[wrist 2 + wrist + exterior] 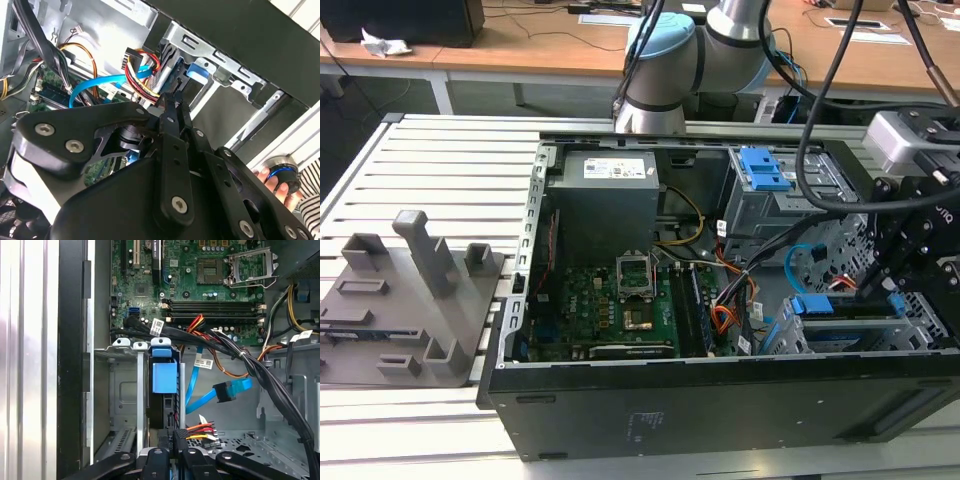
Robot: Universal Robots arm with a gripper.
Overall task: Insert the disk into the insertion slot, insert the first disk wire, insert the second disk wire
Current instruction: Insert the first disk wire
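On the exterior view's left, grey moulded fixtures (415,290) stand on the slatted metal surface (440,150). Beside them lies the open computer case (720,410), with the power supply (605,195) above the green motherboard (610,310). Further right rises a taller grey bay with a blue latch (765,170). Below it the disk (840,305) sits in the insertion slot (800,335) at the case's right end.

In the first wrist view the disk is seen edge on, and its blue carrier tab shows at the slot's mouth. A thick bundle of black cables (240,355) runs across the case just past the slot, beside the motherboard's edge. The second disk wire (227,390) hangs loose between the disk and that bundle. Its dark plug is apart from the disk.

The end effector (175,442) is pressed together on the dark plug of the first disk wire (200,429), close against the disk's end. The wire's red, orange and black strands fan out to one side.

In the second wrist view a person's hand (270,181) rests by a blue-ringed knob (282,172) outside the case.
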